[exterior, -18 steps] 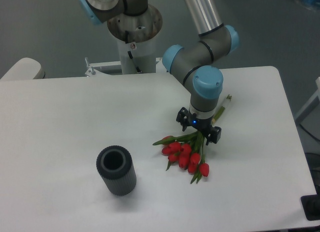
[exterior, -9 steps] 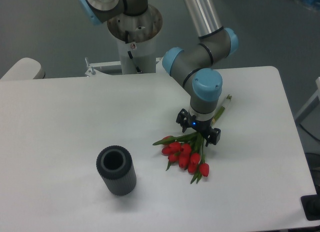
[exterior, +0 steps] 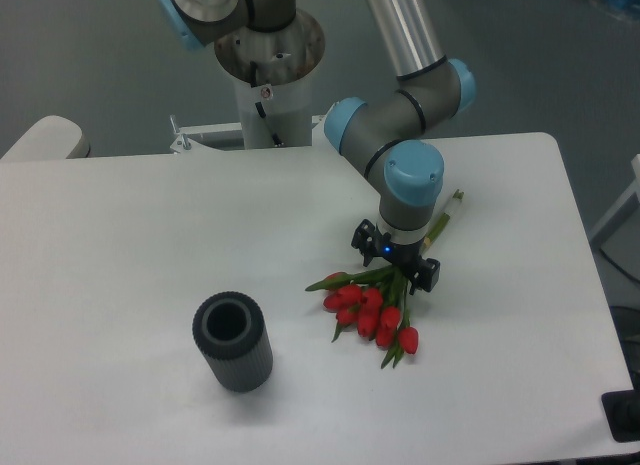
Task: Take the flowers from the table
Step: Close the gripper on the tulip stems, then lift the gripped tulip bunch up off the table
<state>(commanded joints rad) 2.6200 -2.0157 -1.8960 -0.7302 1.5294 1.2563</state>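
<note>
The large white smooth-topped bench (exterior: 130, 285) carries a dark grey ribbed cylinder (exterior: 233, 341) at front left and, well apart to its right, the bunch of red tulip buds on long green stems (exterior: 375, 310). The black two-finger gripper (exterior: 397, 265) sits low over the stems just above the buds. Its fingers have not closed on the stems. A good grasp would pinch all stems together near the band, then lift straight up, slowly.

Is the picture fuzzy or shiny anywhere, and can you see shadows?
Camera view: a bit soft all over, no strong glare on the white table; faint shadows lie under the flowers and beside the grey cylinder; the claw looks dark and blurry.
</note>
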